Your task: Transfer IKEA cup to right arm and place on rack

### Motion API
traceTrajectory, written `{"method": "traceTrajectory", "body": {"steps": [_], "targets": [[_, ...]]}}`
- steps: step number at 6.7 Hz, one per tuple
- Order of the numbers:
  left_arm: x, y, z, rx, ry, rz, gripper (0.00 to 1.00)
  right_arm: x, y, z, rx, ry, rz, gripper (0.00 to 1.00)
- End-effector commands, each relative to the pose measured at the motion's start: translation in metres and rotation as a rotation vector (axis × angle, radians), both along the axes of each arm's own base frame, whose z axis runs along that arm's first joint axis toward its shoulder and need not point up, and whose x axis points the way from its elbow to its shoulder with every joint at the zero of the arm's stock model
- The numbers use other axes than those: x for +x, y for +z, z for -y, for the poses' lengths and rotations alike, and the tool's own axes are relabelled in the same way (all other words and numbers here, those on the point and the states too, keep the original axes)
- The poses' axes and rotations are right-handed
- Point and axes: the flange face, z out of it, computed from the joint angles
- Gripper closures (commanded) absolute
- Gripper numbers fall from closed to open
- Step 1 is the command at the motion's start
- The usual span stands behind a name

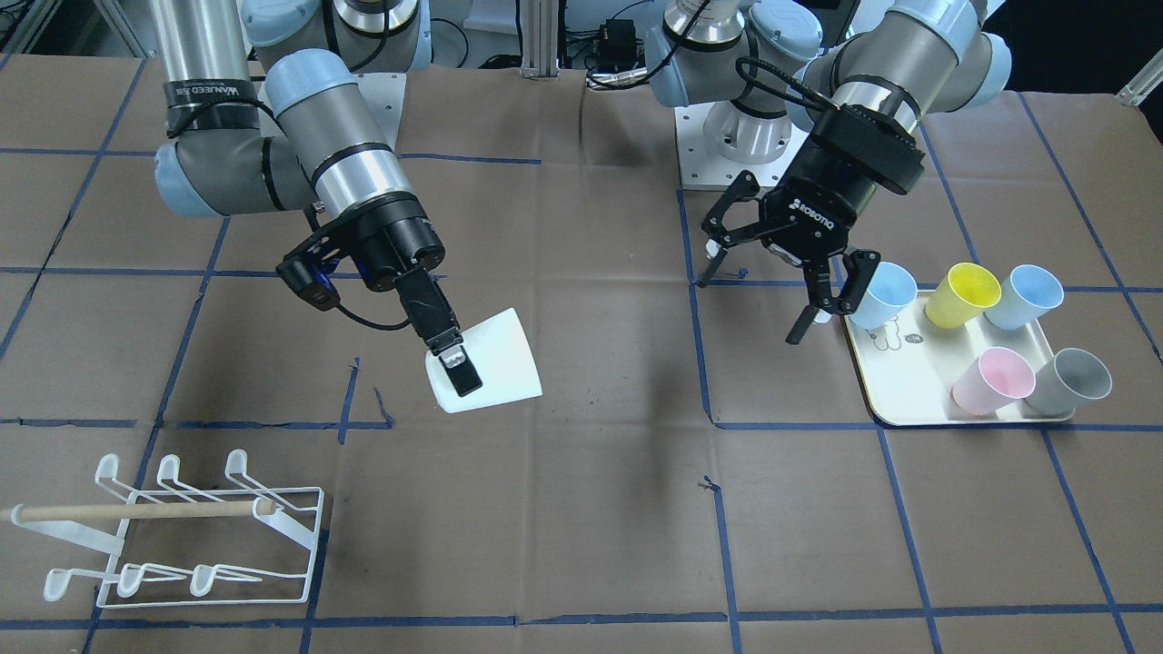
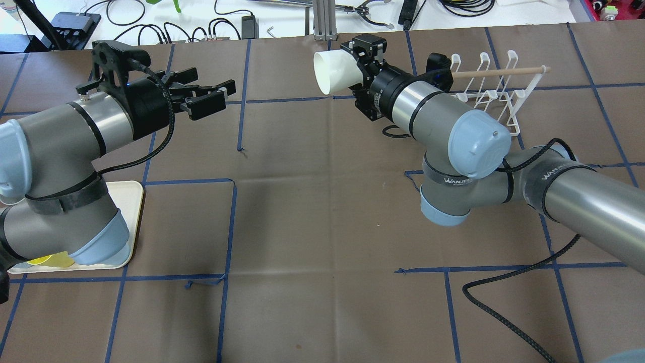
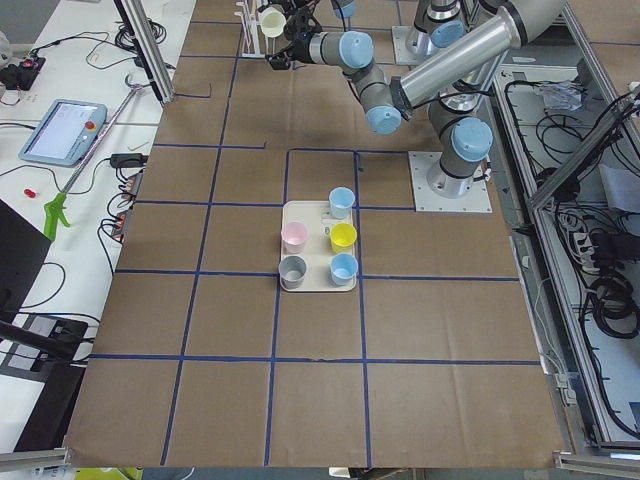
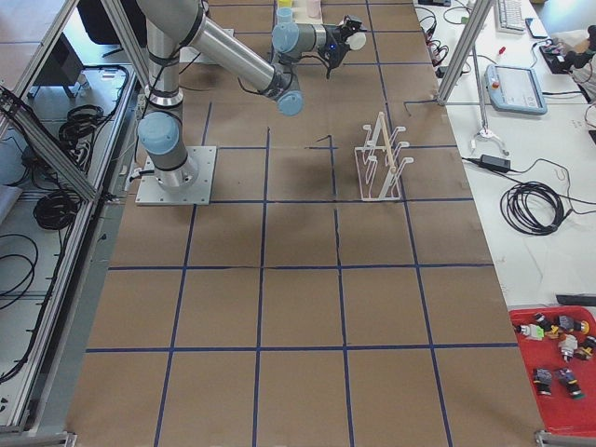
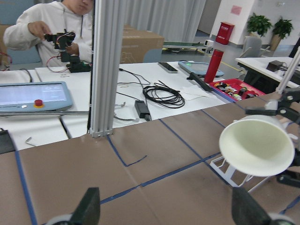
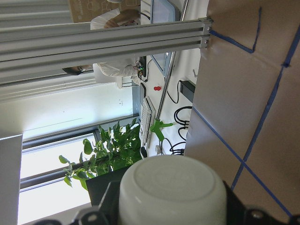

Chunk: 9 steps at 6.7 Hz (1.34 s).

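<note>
Short of the rack: white cup aloft, clamped in right tool.
Left tool: jaws spread, empty, far from rack.
Done, apparently: handover.
Remaining: cup onto a prong.

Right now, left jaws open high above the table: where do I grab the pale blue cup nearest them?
Probably by its rim wall, from straight above: one finger inside the pale blue cup, one outside, on the side away from the yellow cup. It stands upright, mouth up, at the tray end, and that side looks free of neighbours. The left gripper is open, but high up and well away from it.
</note>
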Motion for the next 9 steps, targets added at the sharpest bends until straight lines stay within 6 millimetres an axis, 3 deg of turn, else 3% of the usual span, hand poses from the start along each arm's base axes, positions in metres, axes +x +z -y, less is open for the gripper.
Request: {"method": "traceTrajectory", "body": {"steps": [1,2,4,5,7,9], "targets": [[0.025,0.006,0.024,0.108,0.182,0.124,0.0,-0.033,0.0,0.021,-0.133,0.029,-0.245,0.78],[0.032,0.024,0.039,0.185,0.26,0.136,0.0,-0.051,0.002,0.038,-0.236,0.064,-0.434,0.78],[0.011,0.068,0.062,0.44,0.356,0.248,0.0,-0.081,0.004,0.069,-0.377,0.083,-0.784,0.78],[0.0,0.088,0.063,0.604,0.385,0.289,0.0,-0.109,0.003,0.084,-0.428,0.1,-0.965,0.78],[-0.003,0.101,0.044,0.87,0.439,0.284,0.0,-0.145,-0.025,0.101,-0.439,0.151,-1.166,0.78],[-0.004,0.102,0.017,0.929,0.445,0.331,0.0,-0.168,-0.026,0.114,-0.472,0.175,-1.304,0.78]]}}
